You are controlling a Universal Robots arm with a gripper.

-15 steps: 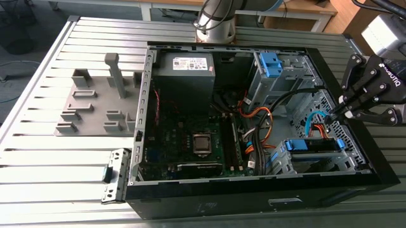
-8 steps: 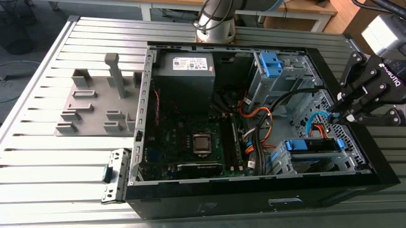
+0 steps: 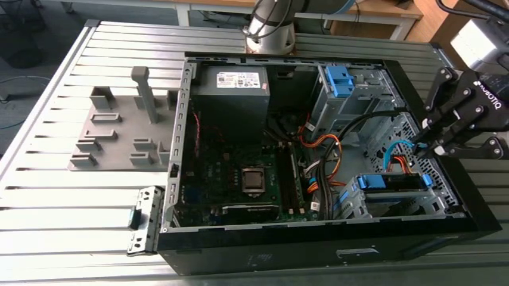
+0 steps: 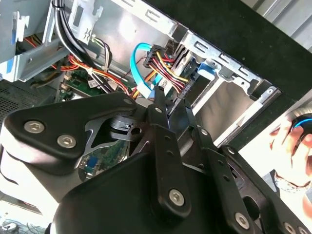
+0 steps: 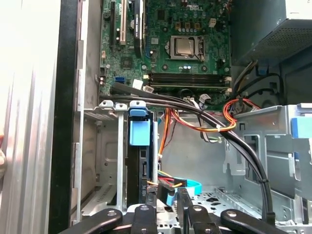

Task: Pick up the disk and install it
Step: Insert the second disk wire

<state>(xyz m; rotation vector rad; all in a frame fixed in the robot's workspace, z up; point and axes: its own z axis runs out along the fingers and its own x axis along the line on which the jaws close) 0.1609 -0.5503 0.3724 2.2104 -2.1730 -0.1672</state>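
I have the black metal claw (image 3: 430, 149) poised over the edge of the open black computer case (image 3: 318, 262) on the exterior view's right; it is partly open. In both wrist views the end of a light blue flat data cable (image 4: 139, 68) and a plug of red, yellow and black wires (image 4: 165, 61) sit just past the claw. The flat rectangular disk (image 3: 390, 182) in its blue plastic carrier frame sits in the grey metal drive cage (image 3: 397, 205) inside the case, near the claw but clear of it; in the first wrist view it stands edge-on in its slot (image 5: 140, 131). Farther in lie the green motherboard (image 5: 185, 29) and the grey power supply box (image 3: 235, 83); a bare blue plastic bracket (image 3: 340, 80) sits in another bay. The case rests on a grey slatted metal table (image 3: 64, 196).
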